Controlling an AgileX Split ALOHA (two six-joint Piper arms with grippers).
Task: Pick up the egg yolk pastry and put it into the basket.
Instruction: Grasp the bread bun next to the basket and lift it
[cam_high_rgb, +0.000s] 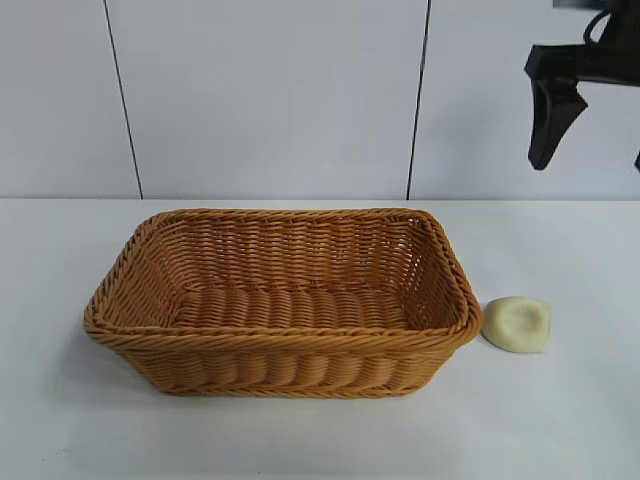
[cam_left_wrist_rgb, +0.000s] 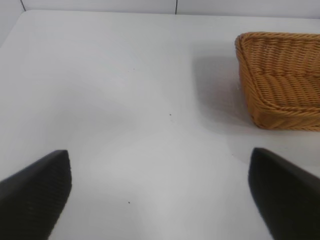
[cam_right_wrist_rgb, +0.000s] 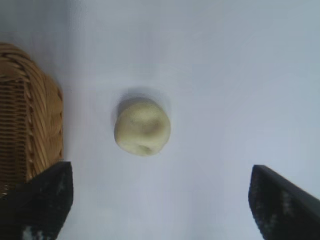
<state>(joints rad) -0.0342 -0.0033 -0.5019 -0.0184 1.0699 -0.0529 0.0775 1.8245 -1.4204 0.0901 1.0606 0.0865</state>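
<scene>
The egg yolk pastry (cam_high_rgb: 516, 323), a small pale cream dome with a shallow dent, lies on the white table just right of the basket (cam_high_rgb: 290, 340), apart from its wall. The large orange-brown wicker basket holds nothing. My right gripper (cam_high_rgb: 590, 160) hangs high above the table at the far right, open and holding nothing. In the right wrist view the pastry (cam_right_wrist_rgb: 142, 126) lies ahead of that gripper (cam_right_wrist_rgb: 160, 200), beside the basket's corner (cam_right_wrist_rgb: 35, 125). My left gripper (cam_left_wrist_rgb: 160, 195) is open over bare table, with the basket (cam_left_wrist_rgb: 280, 75) off to one side; it is out of the exterior view.
The white table (cam_high_rgb: 560, 420) extends on all sides of the basket. A pale panelled wall (cam_high_rgb: 270, 100) stands behind the table's far edge.
</scene>
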